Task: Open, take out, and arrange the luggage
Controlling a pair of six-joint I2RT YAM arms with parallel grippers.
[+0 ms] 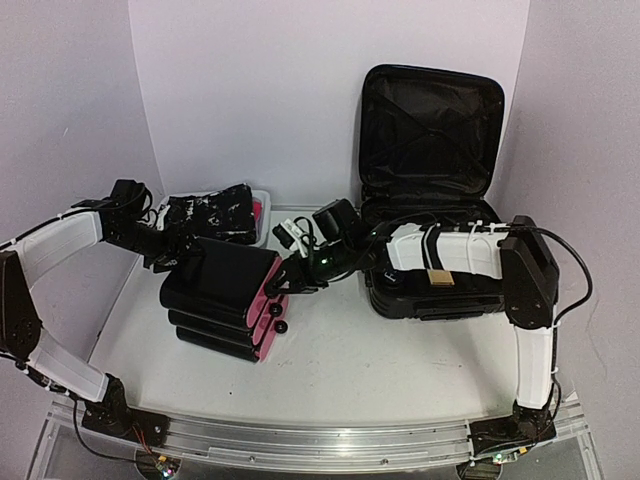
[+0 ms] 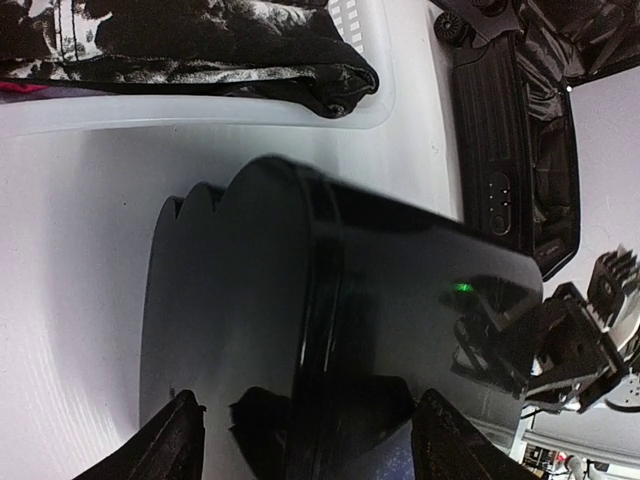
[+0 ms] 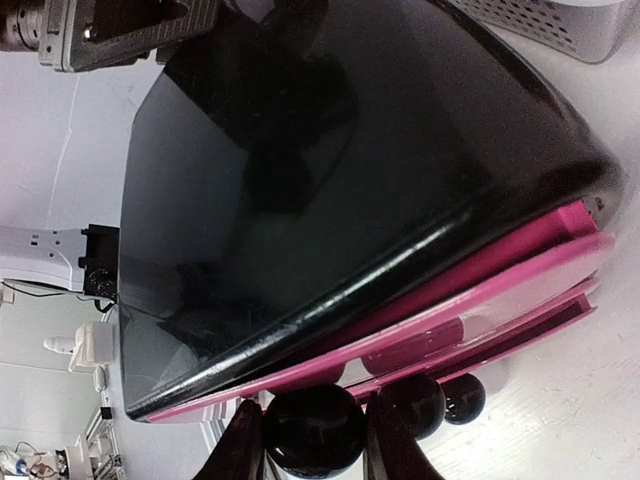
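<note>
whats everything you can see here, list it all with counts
suitcase: 1, black, back right of the table, open, lid upright
small case: looks stacked, count unclear, black with pink side, centre-left
knobs: 3 seen, black, on the pink side
basket: 1, white, back left, behind the small case
cloth: 1 bundle, dark, in the basket
table: 1, white
arms: 2, white and black, left and right
left pincer: 1, black, open over the small case
right pincer: 1, black, gripping the nearest knob
</note>
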